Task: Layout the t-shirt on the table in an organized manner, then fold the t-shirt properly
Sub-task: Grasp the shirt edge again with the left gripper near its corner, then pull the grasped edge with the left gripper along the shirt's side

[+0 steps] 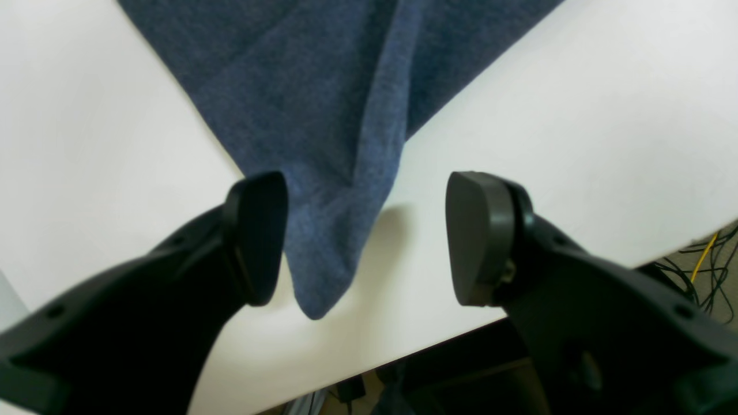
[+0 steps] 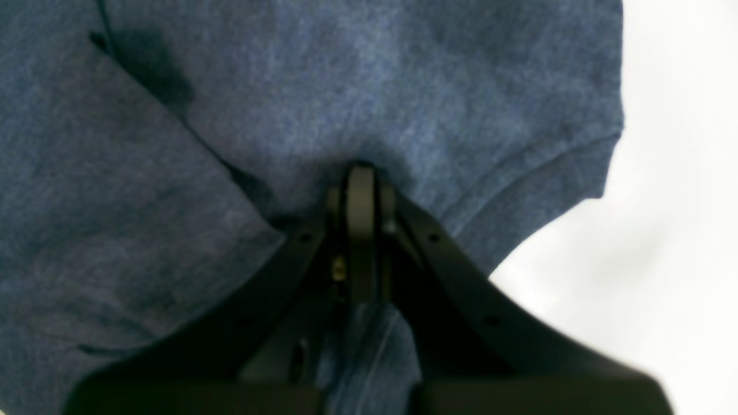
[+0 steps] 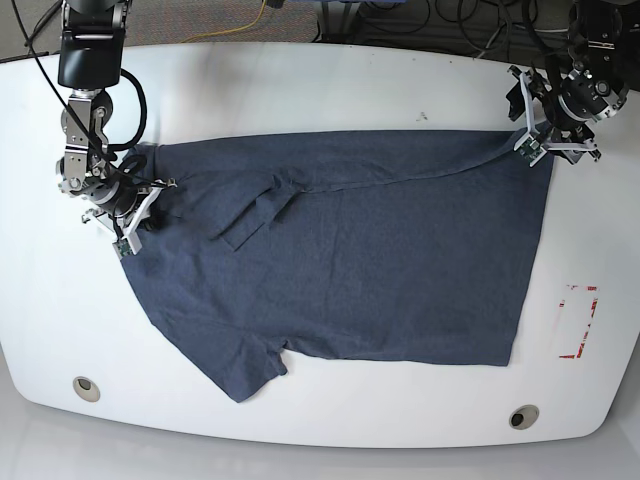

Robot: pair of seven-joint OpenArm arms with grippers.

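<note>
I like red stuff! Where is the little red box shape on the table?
In the base view, the red tape outline sits near the table's right edge, just right of the t-shirt's lower corner and above a round hole.

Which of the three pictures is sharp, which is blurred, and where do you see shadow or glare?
Base view: sharp and evenly lit, mild sheen on the table. Left wrist view: the t-shirt weave is fairly clear, its corner casts a soft shadow, and the left end effector is slightly soft. Right wrist view: the t-shirt weave is fairly clear, the right end effector blurred and dark, and the table overexposed at right.
</note>
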